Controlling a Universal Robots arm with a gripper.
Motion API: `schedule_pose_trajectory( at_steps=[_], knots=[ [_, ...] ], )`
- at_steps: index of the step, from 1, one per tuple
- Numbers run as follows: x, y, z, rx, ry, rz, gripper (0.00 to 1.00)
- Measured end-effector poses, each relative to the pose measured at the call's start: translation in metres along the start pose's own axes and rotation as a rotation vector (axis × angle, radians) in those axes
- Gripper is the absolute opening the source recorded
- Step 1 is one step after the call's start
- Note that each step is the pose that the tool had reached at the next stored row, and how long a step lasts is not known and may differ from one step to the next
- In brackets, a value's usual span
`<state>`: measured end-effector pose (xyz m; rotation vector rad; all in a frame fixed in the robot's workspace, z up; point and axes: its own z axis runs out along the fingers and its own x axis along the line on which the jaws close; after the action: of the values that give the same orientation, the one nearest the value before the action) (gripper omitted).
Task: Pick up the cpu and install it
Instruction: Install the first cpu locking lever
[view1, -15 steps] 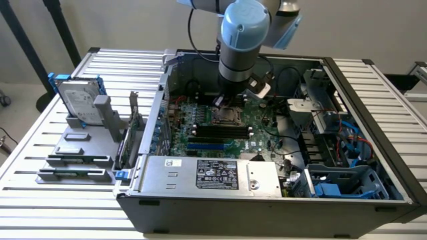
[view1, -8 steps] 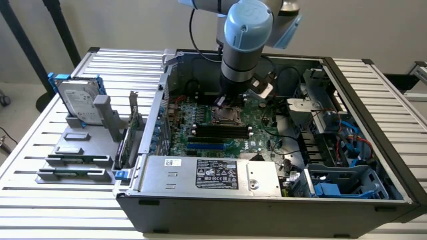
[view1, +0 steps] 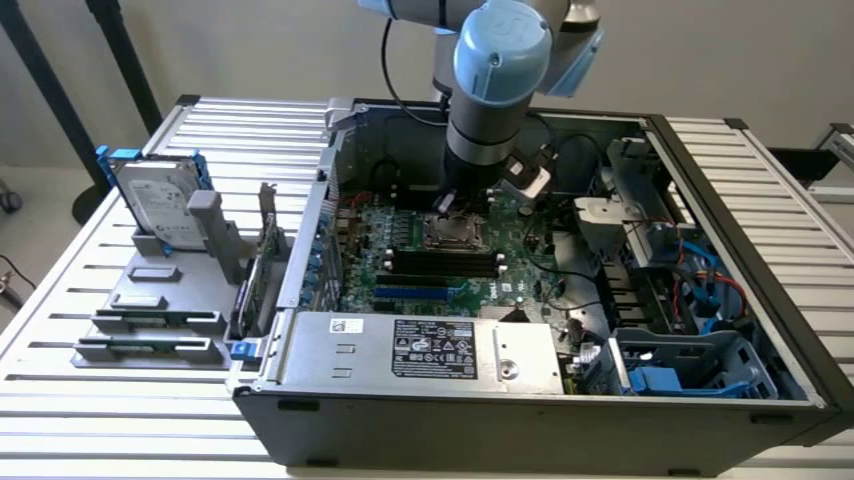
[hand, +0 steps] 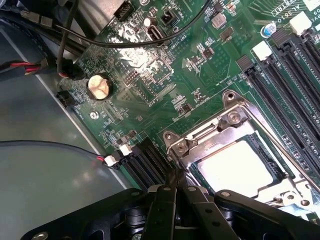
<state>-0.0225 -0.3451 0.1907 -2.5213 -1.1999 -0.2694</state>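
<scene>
The cpu (hand: 242, 165), a flat square with a pale, glaring metal top, lies in the motherboard's (hand: 150, 75) metal-framed socket (hand: 235, 127). The gripper (hand: 176, 186) hangs just beside it, fingers pinched together, holding nothing. The open computer case (view1: 534, 415) rests on a slatted metal table (view1: 80, 400) before a plain wall.

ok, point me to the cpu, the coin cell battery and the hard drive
cpu (hand: 239, 167): wrist view, centre of its shiny metal top, seated in the socket frame.
coin cell battery (hand: 98, 87): wrist view, middle of its round face.
hard drive (view1: 158, 205): exterior view, silver face, standing upright in the blue frame.
</scene>
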Motion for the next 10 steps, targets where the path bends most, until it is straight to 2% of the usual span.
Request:
schedule_pose_trajectory(
  at_steps=[3, 10],
  knots=[
    [-0.0003, 0.0017, -0.0005, 0.0051, 0.0055, 0.0, 0.11],
    [-0.0033, 0.0059, -0.0016, 0.012, 0.0085, 0.002, 0.11]
  ],
)
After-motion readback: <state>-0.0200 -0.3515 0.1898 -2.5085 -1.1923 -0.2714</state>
